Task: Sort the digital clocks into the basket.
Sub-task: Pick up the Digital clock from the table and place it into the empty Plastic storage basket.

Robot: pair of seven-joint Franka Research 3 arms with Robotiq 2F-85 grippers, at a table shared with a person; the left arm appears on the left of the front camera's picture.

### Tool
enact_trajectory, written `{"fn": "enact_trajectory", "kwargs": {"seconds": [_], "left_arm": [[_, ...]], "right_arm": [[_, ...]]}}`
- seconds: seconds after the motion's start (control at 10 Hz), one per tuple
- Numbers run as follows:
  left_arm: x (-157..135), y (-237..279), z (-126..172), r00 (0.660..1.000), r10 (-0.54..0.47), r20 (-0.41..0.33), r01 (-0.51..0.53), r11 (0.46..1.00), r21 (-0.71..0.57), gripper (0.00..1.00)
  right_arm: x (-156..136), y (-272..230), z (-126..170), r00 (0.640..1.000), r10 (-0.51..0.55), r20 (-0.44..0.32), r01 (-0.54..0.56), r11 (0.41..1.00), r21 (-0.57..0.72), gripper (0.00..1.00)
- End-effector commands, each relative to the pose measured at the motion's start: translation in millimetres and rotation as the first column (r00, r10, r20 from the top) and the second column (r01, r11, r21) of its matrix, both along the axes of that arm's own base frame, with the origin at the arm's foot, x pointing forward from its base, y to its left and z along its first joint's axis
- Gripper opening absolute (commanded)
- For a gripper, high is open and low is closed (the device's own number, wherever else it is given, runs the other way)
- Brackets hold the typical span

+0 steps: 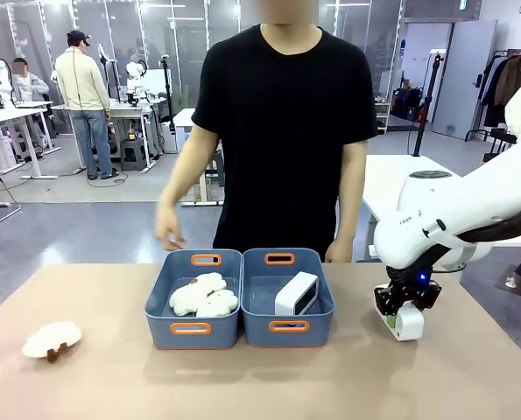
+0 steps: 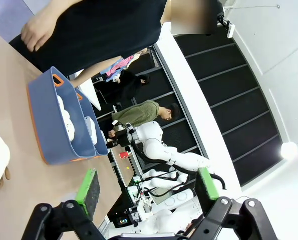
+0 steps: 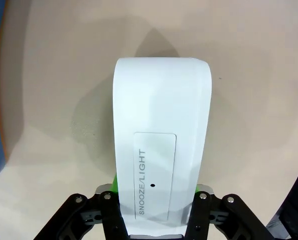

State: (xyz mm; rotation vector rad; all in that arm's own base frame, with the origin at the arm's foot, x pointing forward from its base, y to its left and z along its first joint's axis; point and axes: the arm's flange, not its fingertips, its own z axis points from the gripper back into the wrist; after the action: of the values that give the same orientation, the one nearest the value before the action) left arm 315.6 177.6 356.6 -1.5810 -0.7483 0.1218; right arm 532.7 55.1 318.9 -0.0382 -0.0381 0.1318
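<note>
Cloud toy [image 1: 52,339] sits far left; right-hand basket [image 1: 288,326] already holds one digital clock [image 1: 296,294]. Right gripper [image 1: 403,320] is clamped on the second clock [image 3: 161,145] at the table – it should lift straight, clear the rim, then release low. Left gripper [image 2: 146,186] is spread wide, empty.

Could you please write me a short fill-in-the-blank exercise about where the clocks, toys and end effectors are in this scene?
1. The right end effector is shut on a white digital ____.
2. The other clock lies in the ____ of the two baskets, as the front view shows them.
3. The left basket holds fluffy white ____.
4. The left end effector is ____.

Missing words: clock; right; toys; open
</note>
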Motion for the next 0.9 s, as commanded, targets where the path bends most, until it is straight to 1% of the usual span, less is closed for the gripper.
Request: {"fn": "enact_trajectory", "kwargs": {"seconds": [0.0,0.1,0.2,0.3,0.4,0.6,0.7,0.8], "left_arm": [[0,0,6,1.000,0.008,-0.018,-0.008,1.000,0.004,0.98],[0,0,6,1.000,0.008,-0.018,-0.008,1.000,0.004,0.98],[0,0,6,1.000,0.008,-0.018,-0.008,1.000,0.004,0.98],[0,0,6,1.000,0.008,-0.018,-0.008,1.000,0.004,0.98],[0,0,6,1.000,0.008,-0.018,-0.008,1.000,0.004,0.98],[0,0,6,1.000,0.008,-0.018,-0.008,1.000,0.004,0.98],[0,0,6,1.000,0.008,-0.018,-0.008,1.000,0.004,0.98],[0,0,6,1.000,0.008,-0.018,-0.008,1.000,0.004,0.98]], "right_arm": [[-1,-10,14,0.999,-0.040,0.020,0.039,0.999,0.037,0.00],[-12,-19,46,0.998,-0.020,0.052,0.014,0.994,0.109,0.00],[-22,-21,84,0.993,0.050,0.105,-0.071,0.975,0.209,0.00],[-27,-11,120,0.980,0.150,0.132,-0.189,0.909,0.371,0.00],[-25,14,138,0.966,0.215,0.146,-0.257,0.880,0.399,0.00],[-15,89,153,0.937,0.298,0.181,-0.345,0.867,0.360,0.00],[-8,129,157,0.935,0.305,0.178,-0.350,0.867,0.354,0.00],[-3,161,151,0.943,0.299,0.149,-0.333,0.873,0.357,0.00]]}}
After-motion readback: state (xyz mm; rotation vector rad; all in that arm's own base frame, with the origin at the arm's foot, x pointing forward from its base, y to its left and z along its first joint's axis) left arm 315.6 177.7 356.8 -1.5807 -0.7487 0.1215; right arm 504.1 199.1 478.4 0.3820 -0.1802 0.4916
